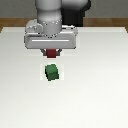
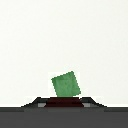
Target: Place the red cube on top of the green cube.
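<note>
The gripper (image 1: pixel 51 53) hung above the white table (image 1: pixel 100 75), its fingers closed tight on the red cube (image 1: pixel 51 53), which was lifted clear of the surface. The green cube (image 1: pixel 51 73) sat on the table just nearer than it, slightly turned, not touching the red one.

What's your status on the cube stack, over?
Gripper shut on red cube, held off the table. Green cube sits below, uncovered. Nothing in the way.
</note>
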Controlling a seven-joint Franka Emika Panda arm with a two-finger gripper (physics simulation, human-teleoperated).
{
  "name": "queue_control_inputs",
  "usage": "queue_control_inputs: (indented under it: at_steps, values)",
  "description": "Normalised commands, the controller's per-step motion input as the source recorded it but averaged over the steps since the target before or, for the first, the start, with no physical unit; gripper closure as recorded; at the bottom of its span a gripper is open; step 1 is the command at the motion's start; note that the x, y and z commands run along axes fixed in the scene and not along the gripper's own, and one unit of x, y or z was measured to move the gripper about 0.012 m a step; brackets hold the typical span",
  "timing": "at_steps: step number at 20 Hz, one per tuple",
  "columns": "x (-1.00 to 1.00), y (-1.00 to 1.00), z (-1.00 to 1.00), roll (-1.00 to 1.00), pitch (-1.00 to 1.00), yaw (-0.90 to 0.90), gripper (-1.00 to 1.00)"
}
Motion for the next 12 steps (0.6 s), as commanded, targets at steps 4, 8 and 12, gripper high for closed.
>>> queue_control_inputs:
  at_steps: [4, 8, 12]
  values:
    - [0.5, 0.0, 0.0, 0.0, 0.0, 0.0, 1.0]
    - [0.0, 0.0, -0.25, 0.0, 0.0, 0.0, 1.0]
    - [0.0, 0.0, -0.75, 0.0, 0.0, 0.0, 1.0]
